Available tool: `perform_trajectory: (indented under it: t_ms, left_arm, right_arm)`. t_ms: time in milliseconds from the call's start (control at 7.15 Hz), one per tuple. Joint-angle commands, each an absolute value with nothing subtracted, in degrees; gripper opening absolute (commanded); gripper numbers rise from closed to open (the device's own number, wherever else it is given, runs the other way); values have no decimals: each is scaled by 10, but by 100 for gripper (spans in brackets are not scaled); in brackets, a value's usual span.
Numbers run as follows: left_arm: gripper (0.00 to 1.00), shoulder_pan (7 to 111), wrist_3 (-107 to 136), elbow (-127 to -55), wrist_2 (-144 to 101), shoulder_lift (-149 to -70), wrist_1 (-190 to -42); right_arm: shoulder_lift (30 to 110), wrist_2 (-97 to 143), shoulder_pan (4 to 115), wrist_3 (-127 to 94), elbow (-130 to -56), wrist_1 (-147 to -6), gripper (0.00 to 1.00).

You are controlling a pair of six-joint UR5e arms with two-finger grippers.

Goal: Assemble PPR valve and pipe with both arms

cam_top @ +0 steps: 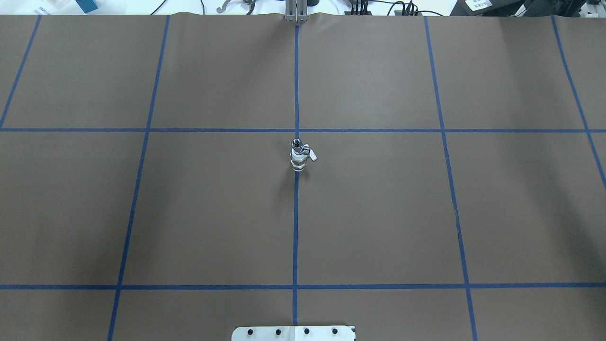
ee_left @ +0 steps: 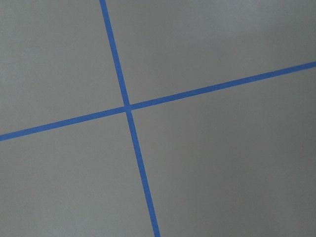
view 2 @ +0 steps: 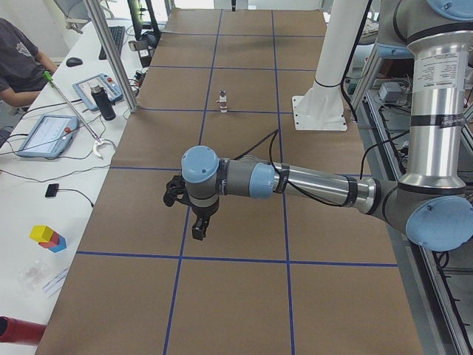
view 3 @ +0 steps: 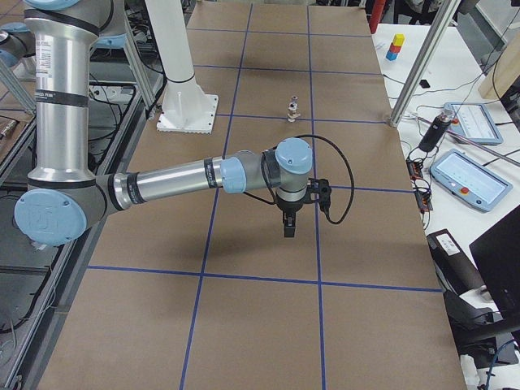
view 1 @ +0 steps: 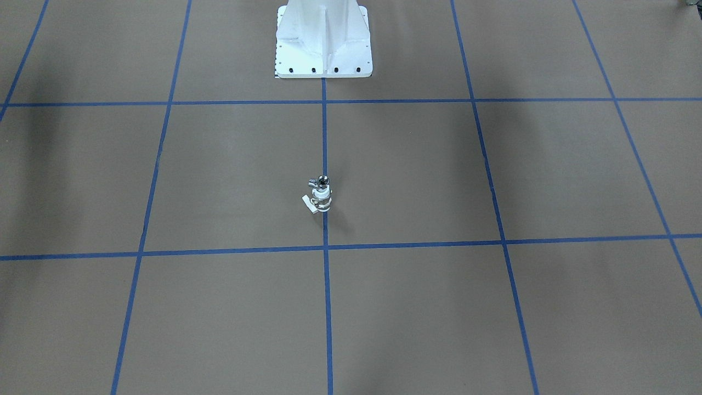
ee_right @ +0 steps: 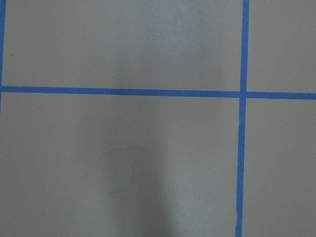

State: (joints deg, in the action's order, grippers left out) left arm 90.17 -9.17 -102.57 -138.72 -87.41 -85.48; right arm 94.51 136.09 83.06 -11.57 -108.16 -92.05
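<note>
The PPR valve [view 1: 321, 196], white with a silvery band and a small white side tab, stands upright on the blue centre line of the brown table. The all-silver pipe [view 1: 322, 180] sits on top of it, joined to it. The pair also shows in the overhead view [cam_top: 298, 158] and, small, in both side views [view 2: 222, 101] [view 3: 292, 108]. My left gripper [view 2: 196, 228] shows only in the exterior left view, hanging above the table far from the pair. My right gripper [view 3: 288, 226] shows in the exterior right view and, tiny at the top edge, in the exterior left view, likewise far off. I cannot tell whether either is open or shut. Both wrist views show only bare table.
The white bolted pedestal [view 1: 323, 49] stands at the robot's side of the table [cam_top: 378, 213]. Blue tape lines mark a grid. A side bench with tablets [view 2: 44, 133], a bottle [view 2: 105, 103] and coloured blocks [view 2: 48, 237] runs along the far edge; a person [view 2: 18, 63] sits there.
</note>
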Motion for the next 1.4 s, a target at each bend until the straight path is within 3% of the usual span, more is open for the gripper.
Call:
perform_trajectory:
  t_ms: [0, 1259]
  left_arm:
    - [100, 903, -92, -1026, -1379, -875, -856]
    - [100, 903, -91, -1012, -1331, -875, -854]
  right_arm:
    - [949, 1359, 848, -115, -1095, -921, 100]
    - [957, 1309, 848, -114, -1089, -922, 100]
